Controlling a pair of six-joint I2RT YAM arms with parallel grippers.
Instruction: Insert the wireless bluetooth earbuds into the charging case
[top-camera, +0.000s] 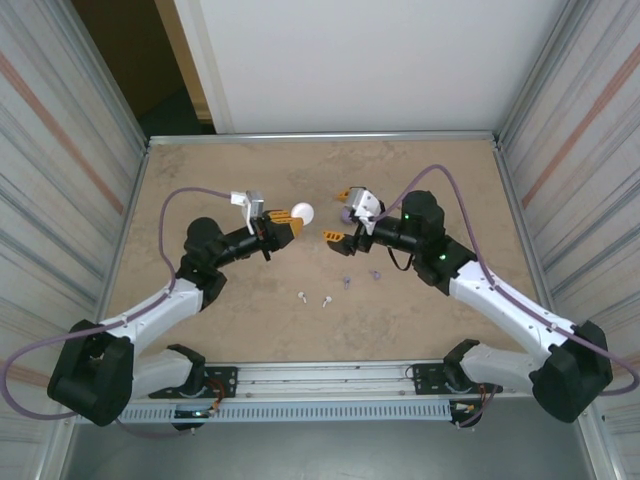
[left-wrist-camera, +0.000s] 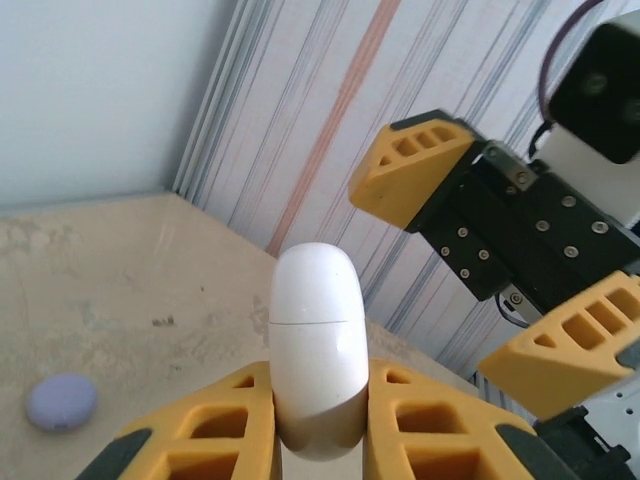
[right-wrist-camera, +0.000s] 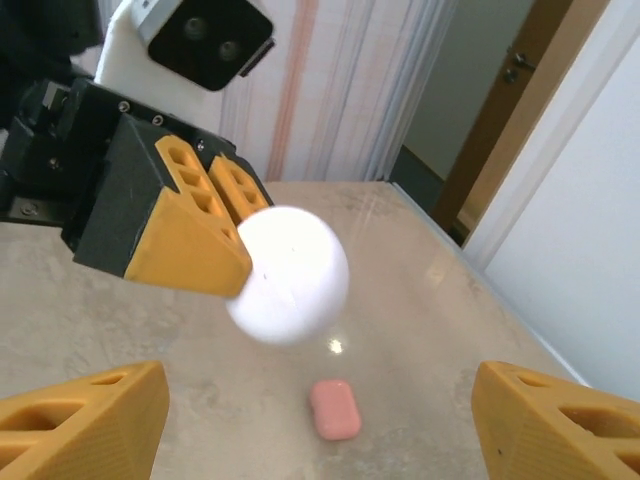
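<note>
White case (top-camera: 301, 213) is held clamped in the left claw (top-camera: 284, 224), its long axis aimed right at the empty, wide-open right claw (top-camera: 339, 215).

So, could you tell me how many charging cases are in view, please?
3: a white case in the left gripper, a purple case and a coral case lying on the table. More may be hidden.
</note>
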